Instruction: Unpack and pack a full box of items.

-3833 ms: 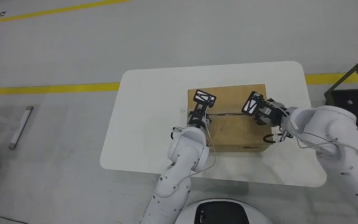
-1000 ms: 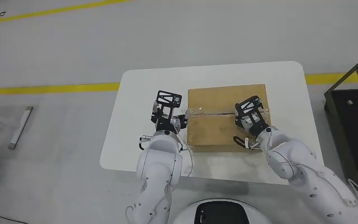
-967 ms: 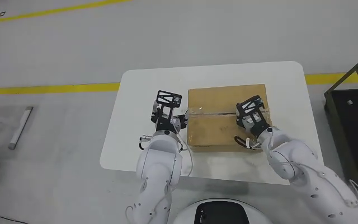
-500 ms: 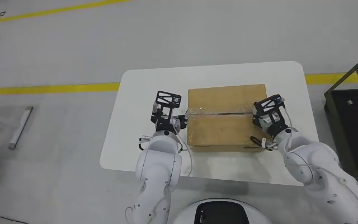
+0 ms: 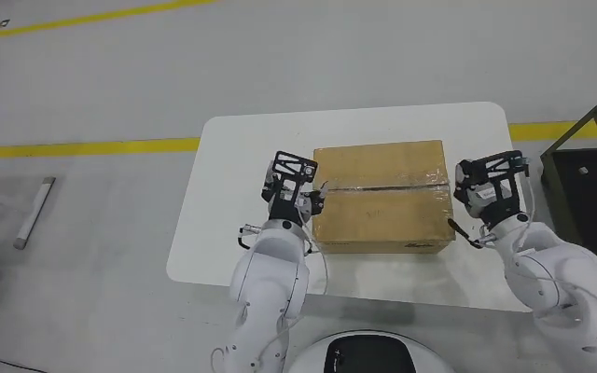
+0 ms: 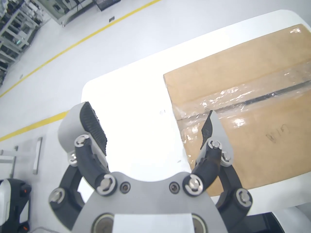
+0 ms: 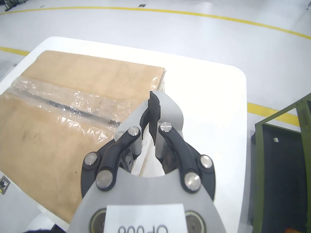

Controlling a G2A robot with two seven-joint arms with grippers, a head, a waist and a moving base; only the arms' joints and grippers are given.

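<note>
Flanking the box [image 5: 378, 196], your left gripper [image 6: 148, 111] gapes, right gripper [image 7: 152, 104] pinched empty; stiff, probably heavy, so grip its ends.

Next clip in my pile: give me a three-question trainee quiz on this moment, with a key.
1. True or false: the cardboard box on the table has its top flaps open.
2. The left gripper is: A) open, at the box's end; B) shut on the tape; C) shut on a flap.
3. Fill the gap: the right gripper has its fingers ___.
Key: 1 false, the flaps lie closed with clear tape along the seam; 2 A; 3 shut.
</note>
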